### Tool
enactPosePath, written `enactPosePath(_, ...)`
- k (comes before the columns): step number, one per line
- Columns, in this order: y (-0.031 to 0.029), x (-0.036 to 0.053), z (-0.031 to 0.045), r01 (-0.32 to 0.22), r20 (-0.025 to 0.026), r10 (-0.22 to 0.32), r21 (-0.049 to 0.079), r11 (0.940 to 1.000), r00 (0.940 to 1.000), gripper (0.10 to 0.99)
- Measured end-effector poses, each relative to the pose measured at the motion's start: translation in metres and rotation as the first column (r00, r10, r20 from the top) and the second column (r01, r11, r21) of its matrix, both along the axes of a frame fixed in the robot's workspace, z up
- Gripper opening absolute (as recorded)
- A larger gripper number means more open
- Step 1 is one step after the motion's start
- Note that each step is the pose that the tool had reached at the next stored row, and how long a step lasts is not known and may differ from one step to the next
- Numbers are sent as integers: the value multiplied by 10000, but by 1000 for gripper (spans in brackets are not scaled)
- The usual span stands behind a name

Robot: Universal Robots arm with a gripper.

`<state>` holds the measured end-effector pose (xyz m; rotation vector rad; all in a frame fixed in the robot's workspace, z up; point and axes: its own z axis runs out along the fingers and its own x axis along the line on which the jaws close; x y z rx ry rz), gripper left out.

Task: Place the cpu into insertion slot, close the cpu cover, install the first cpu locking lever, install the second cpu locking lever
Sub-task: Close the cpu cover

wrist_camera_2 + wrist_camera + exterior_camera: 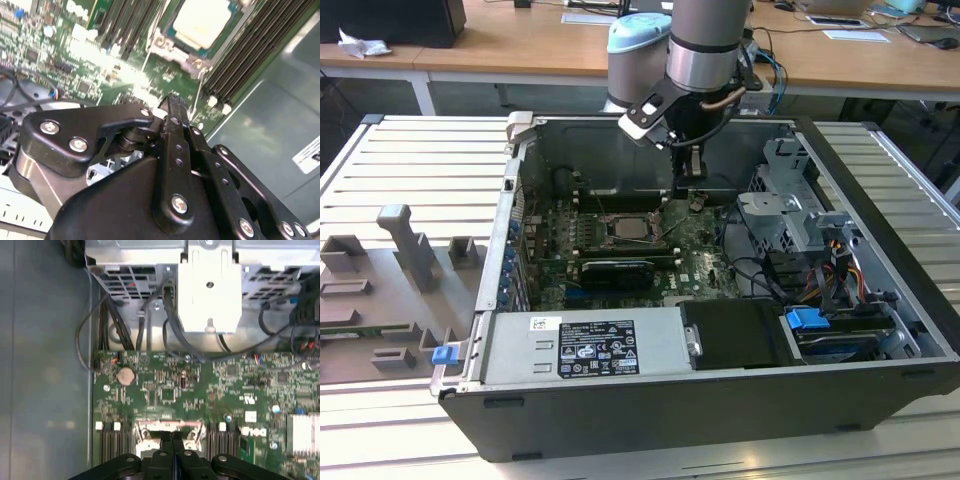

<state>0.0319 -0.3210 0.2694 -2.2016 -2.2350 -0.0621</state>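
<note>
The cpu [202, 22] lies flat in the insertion slot [632, 230], its pale silver top showing. The cpu cover [169, 46], a silver frame, lies around it. A thin metal lever rod [199, 92] runs from the slot's corner toward my fingertips. My gripper [695, 198] hangs inside the computer case, just to the exterior view's right of the slot and slightly above the green board. Its black fingers [172, 107] are pressed together with nothing between them. In the first wrist view the gripper [172, 440] covers the middle of the slot's metal edging [146, 432].
Long black memory slots [250, 50] flank the socket. A silver drive cage [790, 205] and cable bundles [820, 270] stand at the exterior view's right. The power supply [585, 345] fills the case's front. A grey fixture [405, 250] sits outside the case.
</note>
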Motion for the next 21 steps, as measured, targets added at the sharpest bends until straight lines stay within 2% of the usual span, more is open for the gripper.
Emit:
enactPosePath(3, 0, 62, -7, -94, -1, 94, -1, 10000, 10000, 106)
enactPosePath(13, 0, 110, -19, -116, -1, 116, -5, 9999, 9999, 106)
enactPosePath(18, 0, 154, -23, -120, -4, 120, -12, 9999, 9999, 106)
enactPosePath(21, 8, 214, -28, -179, -8, 179, -11, 9998, 9998, 106)
